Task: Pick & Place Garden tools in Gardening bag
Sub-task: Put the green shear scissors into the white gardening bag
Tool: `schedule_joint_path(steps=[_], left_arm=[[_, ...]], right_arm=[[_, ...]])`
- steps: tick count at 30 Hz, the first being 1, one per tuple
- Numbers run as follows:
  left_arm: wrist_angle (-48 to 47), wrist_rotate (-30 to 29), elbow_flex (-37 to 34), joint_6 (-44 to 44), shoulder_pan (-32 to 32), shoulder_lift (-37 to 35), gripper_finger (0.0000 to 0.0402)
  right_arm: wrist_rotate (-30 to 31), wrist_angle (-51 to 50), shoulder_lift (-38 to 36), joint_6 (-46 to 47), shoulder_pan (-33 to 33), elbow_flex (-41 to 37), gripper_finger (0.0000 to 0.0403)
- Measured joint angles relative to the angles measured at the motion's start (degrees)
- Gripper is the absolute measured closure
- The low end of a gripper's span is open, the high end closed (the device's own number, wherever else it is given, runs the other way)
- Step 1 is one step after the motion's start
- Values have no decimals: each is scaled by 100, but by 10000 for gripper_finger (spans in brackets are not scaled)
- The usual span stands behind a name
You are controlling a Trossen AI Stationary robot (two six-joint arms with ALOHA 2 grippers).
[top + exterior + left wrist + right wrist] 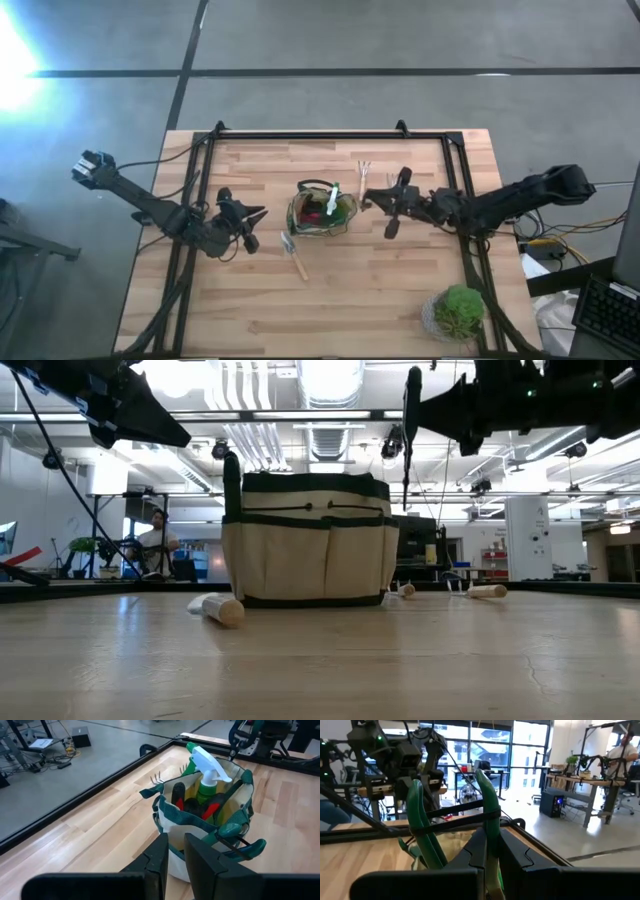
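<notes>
My right claw (490,851) hangs in the air just right of the gardening bag (322,212), and its fingers are pinching one green handle of a pair of pruners (487,805). Through my right wrist camera the two green handles rise up from between my dark fingers, one of them clamped, the other spread off to the side. From table height, the tool shows as a thin dark shape hanging upright beside the bag's right edge (411,430).

My left claw (250,228) hovers above the table just left of the bag. Its fingers (162,857) are drawn close together with only a narrow slit between them, and they pinch nothing.

The bag stands upright near the middle of the table (400,300). Inside it I see the green spray bottle with its white top (209,767) standing up, with a red-and-black tool (212,810) leaning beside it.

A wooden-handled trowel (293,253) lies on the table just near-left of the bag, its handle toward the near edge. A wooden-handled fork (364,178) lies on the far-right side of the bag, close to my right claw. A bushy potted plant (458,312) sits at the near right corner, well apart from everything else. A person (155,540) sits far off in the room behind the table.
</notes>
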Motion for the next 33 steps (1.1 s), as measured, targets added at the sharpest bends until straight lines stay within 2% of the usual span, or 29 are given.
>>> schedule_joint_path(steps=[10, 18, 25, 33], left_arm=[[4, -8, 0, 42, 0, 0, 337], [4, -15, 0, 68, 5, 0, 337], [4, -30, 0, 70, 9, -2, 337], [2, -31, 0, 72, 10, -2, 337]], right_arm=[[-650, 689, 534, 186, -399, 2, 389], [-833, 781, 719, 369, -466, 2, 389], [-1097, 1280, 1038, 407, -482, 33, 389], [-1111, 1194, 1458, 462, -564, 240, 389]])
